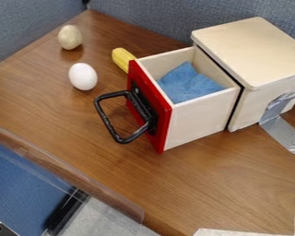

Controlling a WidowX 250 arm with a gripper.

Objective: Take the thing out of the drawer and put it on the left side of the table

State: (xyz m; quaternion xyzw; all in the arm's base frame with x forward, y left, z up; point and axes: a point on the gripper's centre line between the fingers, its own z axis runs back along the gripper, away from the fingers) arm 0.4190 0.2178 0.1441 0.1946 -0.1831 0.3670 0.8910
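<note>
From here I can see the blue cloth (190,85) lying folded inside the open drawer (199,117) on the desk (224,184), one corner pointing toward the far side; which way its long axis runs, I can't make out. Nor can I tell how the jaws stand or what they touch.
</note>
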